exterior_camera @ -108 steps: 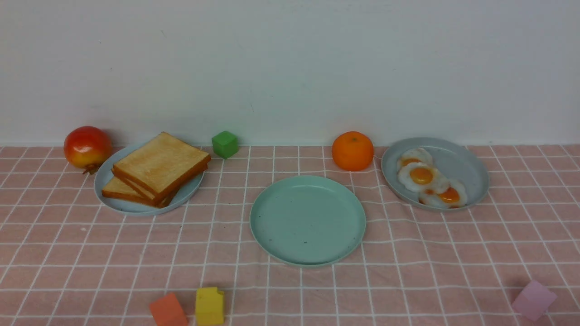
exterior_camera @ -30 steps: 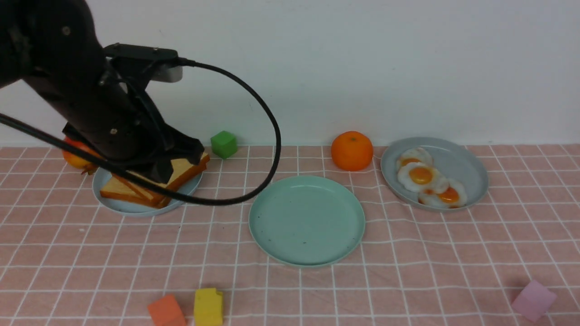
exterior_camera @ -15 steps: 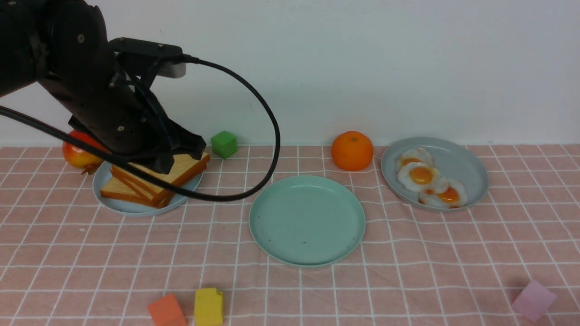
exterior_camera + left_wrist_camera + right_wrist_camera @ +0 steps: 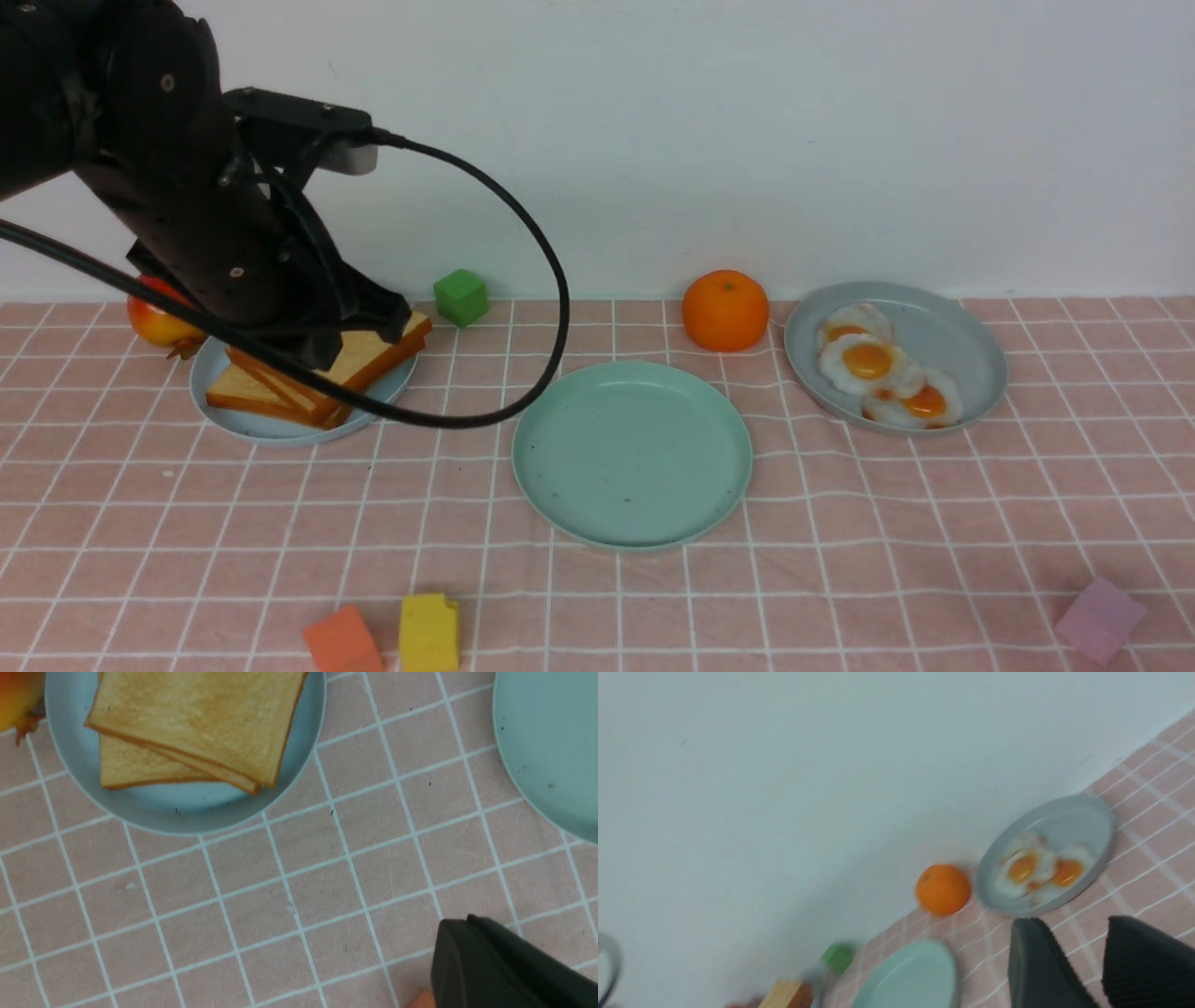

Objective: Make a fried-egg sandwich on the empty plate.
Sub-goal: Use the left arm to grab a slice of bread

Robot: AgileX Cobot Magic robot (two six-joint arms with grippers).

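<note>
Plate [image 4: 632, 455] — round, mint-green, low-rimmed — on checked pink cloth [image 4: 840, 523]

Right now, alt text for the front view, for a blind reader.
The robot's black left arm hangs over a toast stack on a pale blue plate, back left. An empty mint-green plate sits centre; fried eggs on a grey plate, right.

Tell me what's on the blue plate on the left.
Toast slices lie stacked on the blue plate. From the front the left arm covers part of them; anything under the slices is hidden.
</note>
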